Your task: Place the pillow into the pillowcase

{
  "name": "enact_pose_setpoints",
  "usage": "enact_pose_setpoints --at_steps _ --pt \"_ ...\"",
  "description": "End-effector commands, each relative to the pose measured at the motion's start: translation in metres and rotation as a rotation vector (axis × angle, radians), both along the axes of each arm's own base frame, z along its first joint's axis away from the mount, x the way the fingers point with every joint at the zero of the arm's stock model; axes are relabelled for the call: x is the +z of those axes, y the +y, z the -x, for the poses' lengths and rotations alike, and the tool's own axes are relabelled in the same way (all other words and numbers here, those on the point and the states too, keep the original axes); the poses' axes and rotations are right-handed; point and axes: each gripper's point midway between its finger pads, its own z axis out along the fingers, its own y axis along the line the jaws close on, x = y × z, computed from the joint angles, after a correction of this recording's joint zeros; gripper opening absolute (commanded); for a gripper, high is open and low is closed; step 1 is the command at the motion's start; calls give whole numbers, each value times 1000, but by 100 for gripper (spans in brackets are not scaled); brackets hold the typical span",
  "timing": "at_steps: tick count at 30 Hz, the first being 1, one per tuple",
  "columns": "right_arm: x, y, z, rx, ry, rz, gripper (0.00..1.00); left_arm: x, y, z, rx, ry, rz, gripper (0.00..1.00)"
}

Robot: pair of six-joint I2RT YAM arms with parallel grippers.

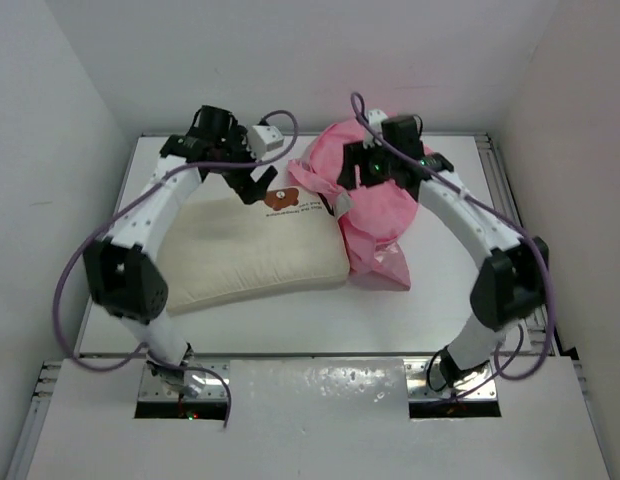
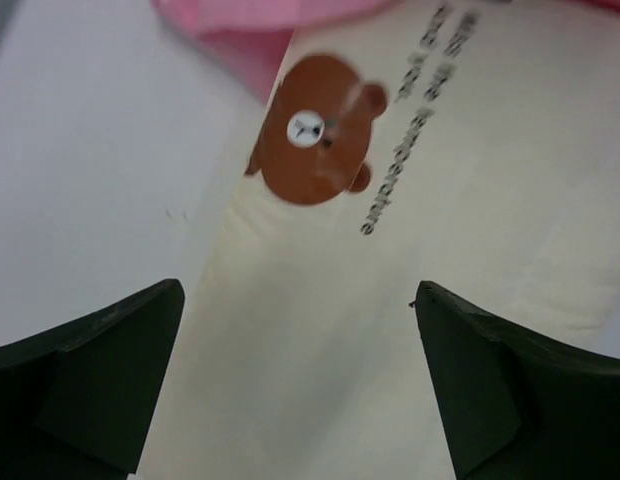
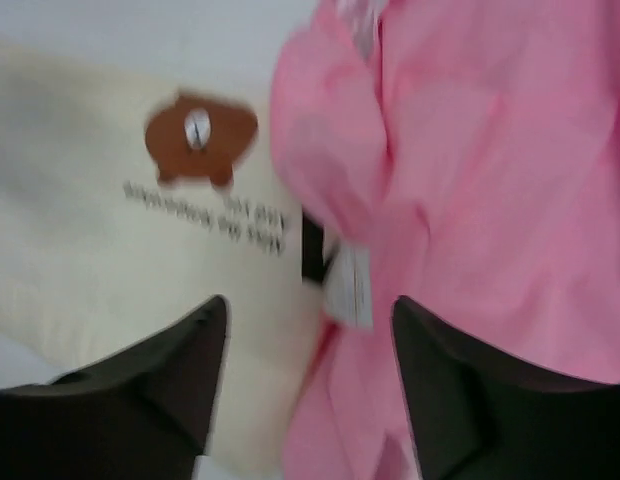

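- The pillow [image 1: 255,250] lies flat on the white table [image 1: 290,325], left of centre. It is wholly bare, with no part of it inside any fabric.
- The pillowcase [image 1: 375,215] sits against the pillow's right edge as a crumpled pink heap. It runs from the pillow's near right corner to past its far end. Its opening cannot be made out in any view.
- At the pillow's far end, the brown bear mark [image 2: 315,130] and a line of print face up. A black-and-white tag [image 3: 347,285] sticks out at the far right corner, against the pink folds.
- The left gripper [image 2: 298,300] hovers over that far end, close to the bear mark. Its jaws are wide apart with nothing between them.
- The right gripper [image 3: 308,305] hangs over the line where pillow meets pillowcase, by the tag. Its jaws are apart and clamp nothing.
- By my reading, the insertion has not begun. The mouth of the case has yet to be found and spread. After that, one end of the pillow must be fed in and the satin drawn along its full length.
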Motion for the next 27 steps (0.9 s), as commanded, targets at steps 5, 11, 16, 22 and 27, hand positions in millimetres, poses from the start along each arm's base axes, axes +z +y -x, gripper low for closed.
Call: enact_pose_setpoints --at_steps 5,11,16,22,27 --pt "-20 57 -81 62 24 74 84 -93 69 -37 89 243 -63 100" --pt "-74 99 -96 57 60 26 79 -129 62 -72 26 182 -69 100" --pt "-103 110 -97 -3 91 44 21 -173 42 -39 -114 263 -90 100" --pt "-67 98 -98 -95 8 29 0 -209 33 -15 -116 387 -48 23" --pt "-24 105 -73 -64 -67 24 0 -200 29 -21 53 445 27 0"
